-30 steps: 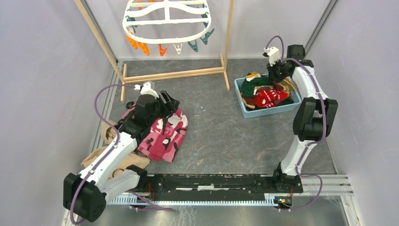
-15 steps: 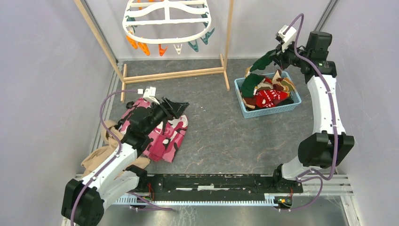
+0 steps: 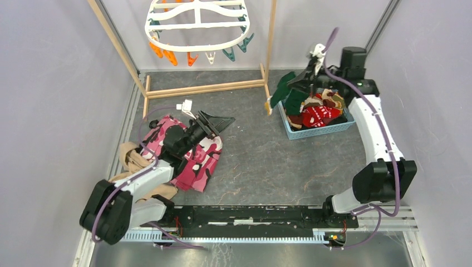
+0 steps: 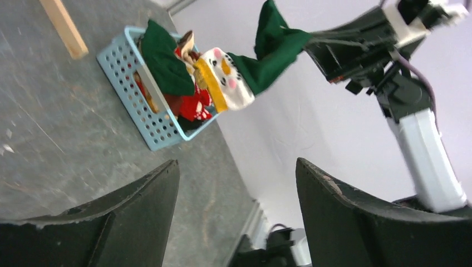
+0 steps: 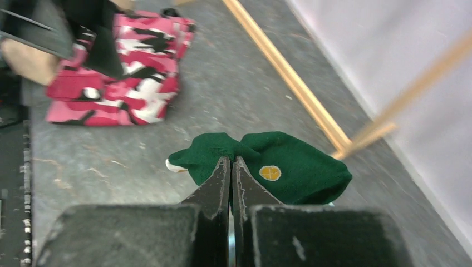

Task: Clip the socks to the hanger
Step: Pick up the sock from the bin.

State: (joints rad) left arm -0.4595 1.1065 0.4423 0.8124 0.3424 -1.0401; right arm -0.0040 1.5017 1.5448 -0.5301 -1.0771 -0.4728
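My right gripper (image 3: 302, 79) is shut on a dark green sock (image 3: 285, 85) and holds it in the air, left of and above the blue basket (image 3: 321, 131). In the right wrist view the jaws (image 5: 231, 162) pinch the sock's fabric (image 5: 295, 169). The left wrist view shows this sock (image 4: 271, 51) with a white snowman face. Red, green and brown socks (image 3: 319, 114) lie in the basket. The white oval hanger (image 3: 197, 25) with orange, teal and white clips (image 3: 191, 57) hangs at the back. My left gripper (image 3: 227, 119) is open and empty above the floor, pointing right; it also shows in the left wrist view (image 4: 236, 164).
A pink camouflage garment (image 3: 192, 158) and a tan cloth (image 3: 131, 158) lie under the left arm. The wooden stand's base bar (image 3: 206, 88) and foot (image 3: 267, 92) lie between hanger and basket. Grey walls enclose both sides.
My right gripper has lifted the green sock out of the basket and swung it left. My left gripper has risen off the pink garment and turned to the right.
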